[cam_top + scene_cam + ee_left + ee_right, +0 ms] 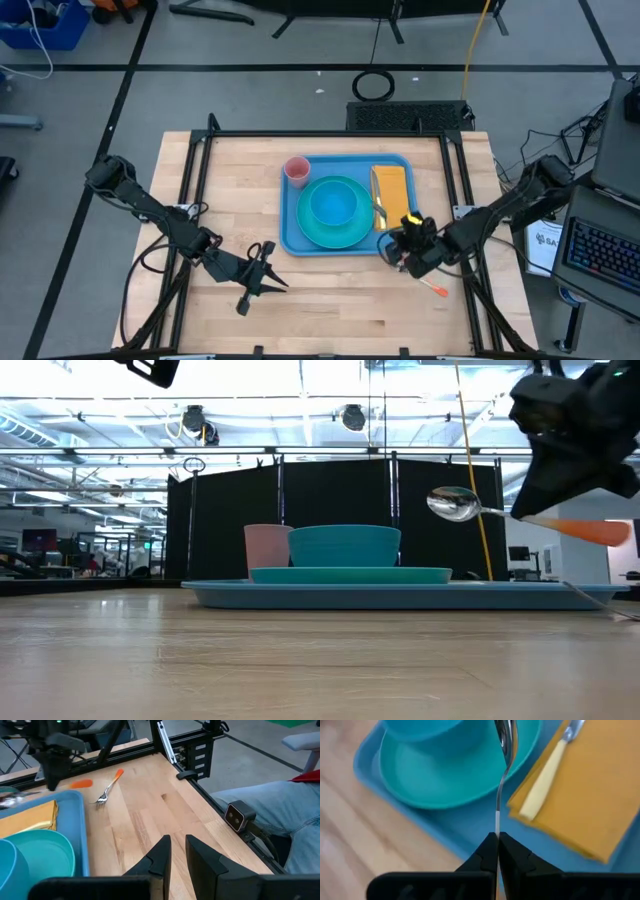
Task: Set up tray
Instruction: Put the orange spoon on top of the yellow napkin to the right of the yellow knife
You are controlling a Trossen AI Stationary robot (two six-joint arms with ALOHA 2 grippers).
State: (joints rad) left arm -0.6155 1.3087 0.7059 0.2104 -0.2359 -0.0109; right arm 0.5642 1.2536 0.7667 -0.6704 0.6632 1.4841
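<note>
Right wrist view: my right gripper (497, 842) pinches a spoon (506, 750) by its handle, held above the tray (295, 235) near the yellow napkin (390, 185). Plate (335, 228), bowl (333, 205) and pink cup (297, 171) crowd the tray. Left gripper (176, 851) waits, fingers slightly parted; a fork (107, 790) lies on the table.

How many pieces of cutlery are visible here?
3. A spoon is held by the right gripper above the tray; a pale-handled piece lies on the yellow napkin; an orange-handled fork lies on the table beside the tray. Others may be hidden.
</note>
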